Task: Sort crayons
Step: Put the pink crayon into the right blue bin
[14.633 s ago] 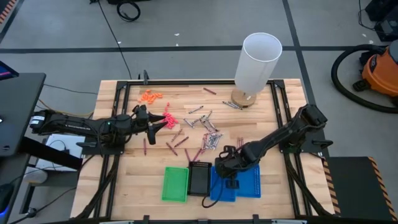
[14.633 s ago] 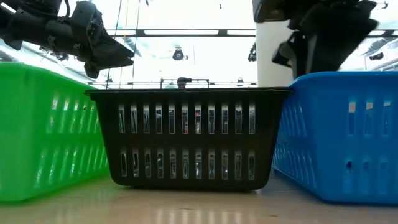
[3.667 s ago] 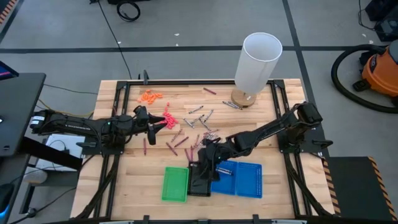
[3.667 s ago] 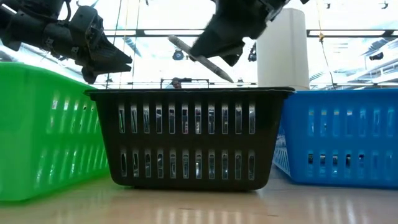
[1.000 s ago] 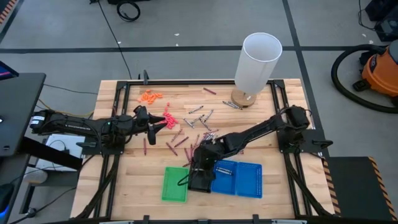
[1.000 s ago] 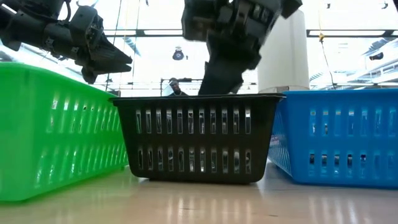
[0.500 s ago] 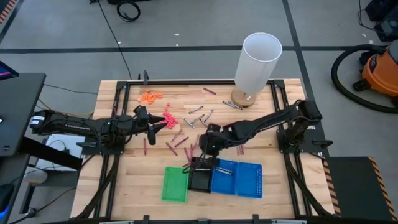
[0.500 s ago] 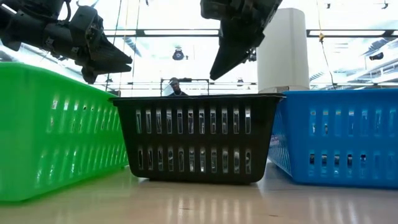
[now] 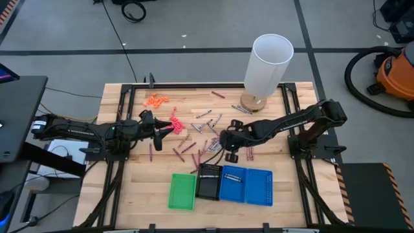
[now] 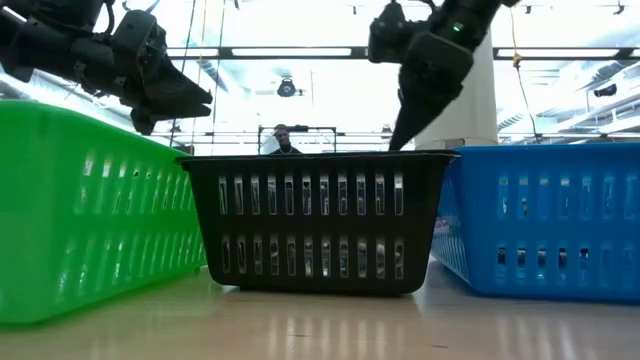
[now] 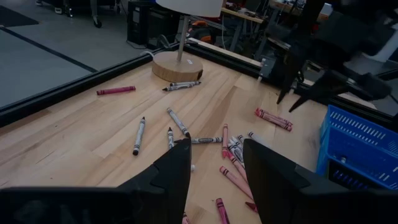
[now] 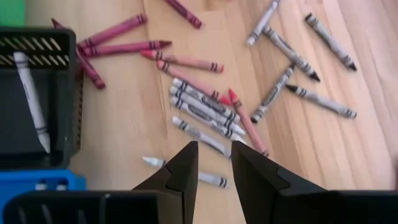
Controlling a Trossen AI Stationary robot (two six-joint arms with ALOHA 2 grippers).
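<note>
Many crayons, maroon, red and silvery grey, lie loose on the middle of the wooden table. Four small trays stand in a row near the front edge: green, black and two blue. A pale grey crayon lies in the black tray, and two more grey crayons lie in the left blue one. My right gripper hangs open above the near side of the crayon pile, tilted downward, with nothing between its fingers. My left gripper waits open at the table's left, above the wood, pointing toward the pile.
A tall white cylinder on a round wooden base stands at the far right. A cluster of tiny orange bits and one of pink-red bits lie at the far left. Black frame rails run along the table's sides.
My right gripper has risen out of the black tray and swung toward the table's far edge and right, tipping to a flatter slant, and is now over the crayon pile. The trays and the crayons have stayed where they were.
</note>
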